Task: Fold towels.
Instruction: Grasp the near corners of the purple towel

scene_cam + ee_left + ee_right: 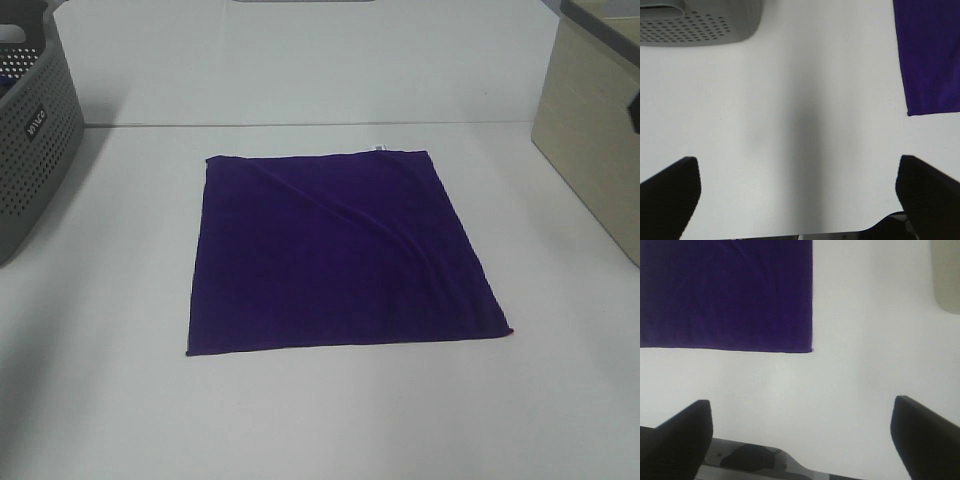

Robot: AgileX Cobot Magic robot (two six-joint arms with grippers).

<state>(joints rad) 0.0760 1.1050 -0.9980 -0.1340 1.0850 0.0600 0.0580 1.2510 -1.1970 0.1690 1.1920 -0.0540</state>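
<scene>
**A:** From the high camera, where do we have the towel [340,250]?

**B:** We see it spread flat in the middle of the table [100,400], one layer. A long slanting crease [350,210] runs across it, and the small white tag [380,149] sits on its far edge.

**A:** And the containers?

**B:** We have a grey perforated basket [35,130] at the table's left edge, well apart from the towel. We cannot tell what is in it. A beige box [590,150] stands at the right, also apart, and only its outer wall shows. Bare table runs all round the cloth, widest along the near edge.

**A:** What do we get from the left wrist camera?

**B:** The left gripper [797,170] hangs above bare table, pointing down and forward. Its two dark fingers [670,195] stand wide apart with nothing between them. A near corner of the towel lies ahead, toward the middle of the table and clear of the fingers. The basket's wall lies ahead on the outer side.

**A:** And the right wrist camera?

**B:** We find the right gripper [801,409] posed likewise over bare table, spread wide and holding nothing. The towel's other near corner lies ahead of it, edges straight and flat, untouched. The box's rounded corner shows farther out, with open table between it and the cloth.
</scene>
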